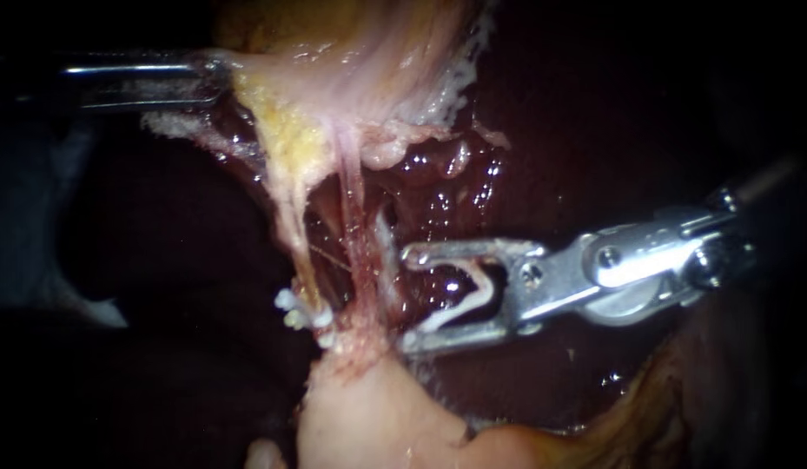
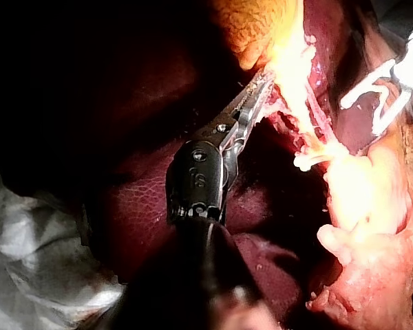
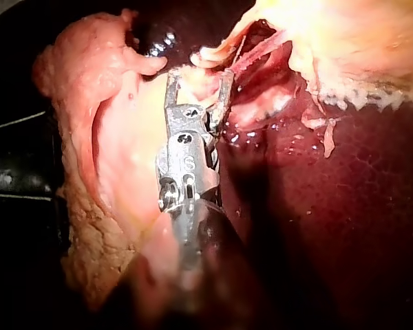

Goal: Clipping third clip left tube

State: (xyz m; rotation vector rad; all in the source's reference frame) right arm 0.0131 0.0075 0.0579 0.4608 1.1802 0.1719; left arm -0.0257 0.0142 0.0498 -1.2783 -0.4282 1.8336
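Observation:
My left instrument [image 1: 214, 80] comes in at the upper left, its jaws shut on the edge of the gallbladder [image 1: 351, 52] and holding it up; the left wrist view shows the same grip [image 2: 260, 89]. Two thin tubes hang stretched below. The left tube [image 1: 290, 217] is yellowish and carries white clips [image 1: 300, 313] near its lower end. The right tube [image 1: 355, 234] is pink. My right instrument [image 1: 409, 298] has its jaws open with a white clip [image 1: 472, 300] seated between them. Their tips lie just right of the pink tube, around neither tube. The right wrist view shows these open jaws [image 3: 199, 75] against pale tissue.
Dark red liver [image 1: 551, 156] lies behind and around the tubes, wet and glistening. A pale fatty lump [image 1: 368, 408] sits below the clips. White gauze [image 2: 34, 247] lies beside the left instrument's shaft.

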